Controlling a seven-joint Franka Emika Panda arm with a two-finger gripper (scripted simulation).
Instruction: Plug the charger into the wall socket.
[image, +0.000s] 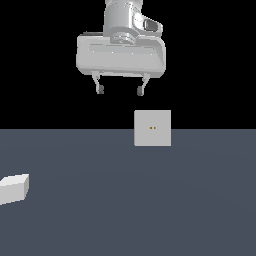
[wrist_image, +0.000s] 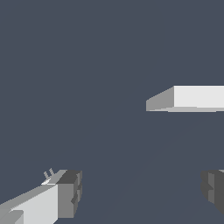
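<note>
Lying flat: charger (image: 13, 189) (plain white block) | wall socket (image: 152, 128) upright | tool (image: 120, 90) spread, empty

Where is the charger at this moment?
In the exterior view, the charger lies on the grey floor at the view's far left edge, well away from the wall socket and not under the raised, open hand.
</note>
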